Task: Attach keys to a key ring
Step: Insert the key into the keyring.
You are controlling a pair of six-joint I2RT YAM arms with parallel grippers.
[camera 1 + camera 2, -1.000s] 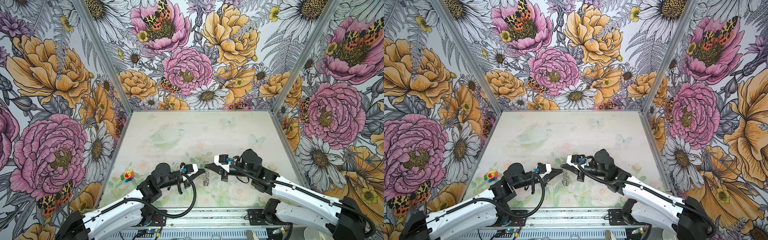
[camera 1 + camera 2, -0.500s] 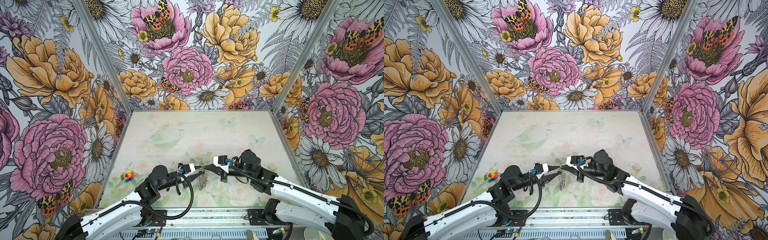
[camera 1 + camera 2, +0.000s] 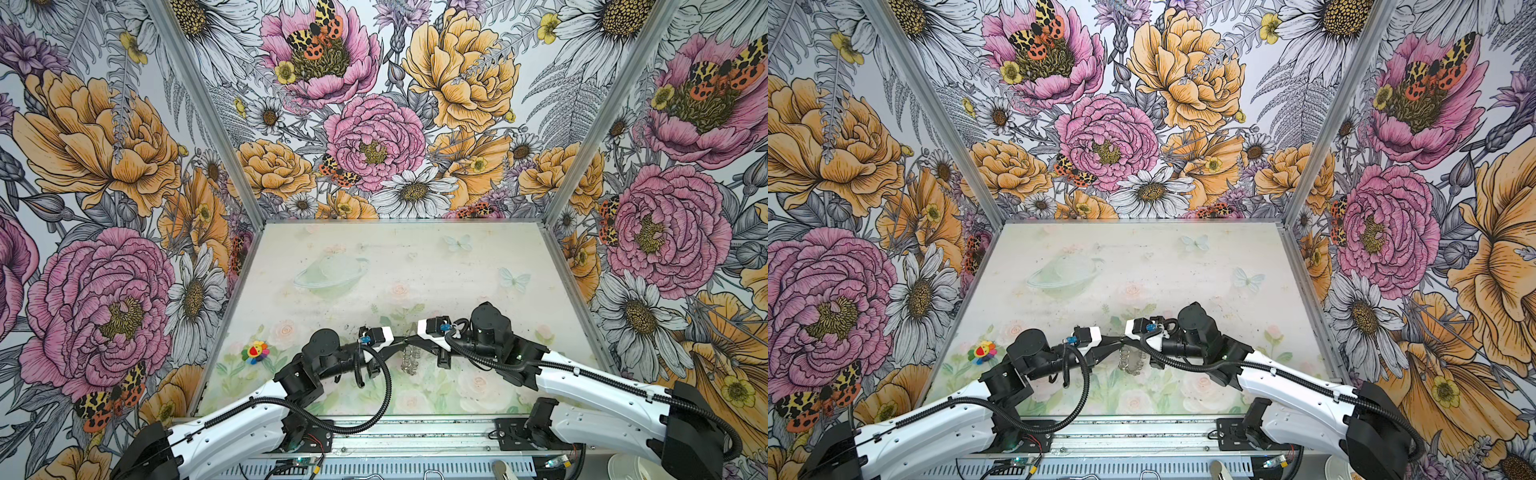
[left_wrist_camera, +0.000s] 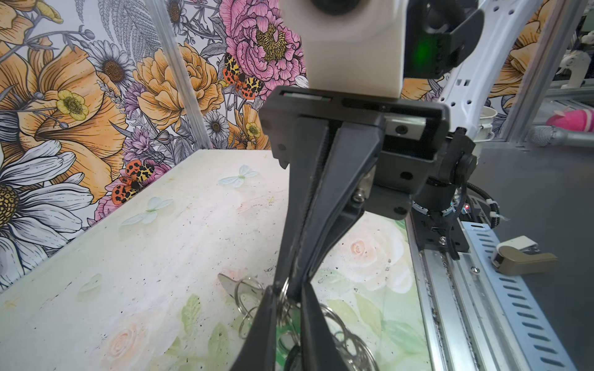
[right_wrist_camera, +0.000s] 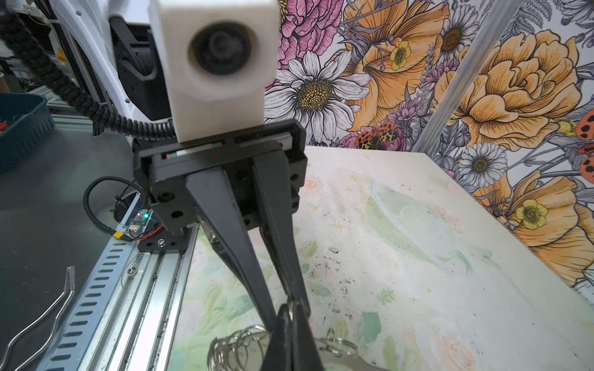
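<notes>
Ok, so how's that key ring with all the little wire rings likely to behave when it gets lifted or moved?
The key ring appears to dangle in the air, so it probably swings when moved. Its wire rings look loose and may flop, jingle and tangle. The flat grey plate likely stays stiff, though smooth thin metal could slip.

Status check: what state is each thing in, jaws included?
Grey horseshoe plate edged with silver wire rings: hanging clear of the table between the arms.
Right jaws: shut on one of its rings.
Left jaws: shut, tip to tip with the right; contents hidden.
Green plastic key tag: only a sliver shows; attachment unclear.
Rainbow flower toy: lying on the table.
</notes>
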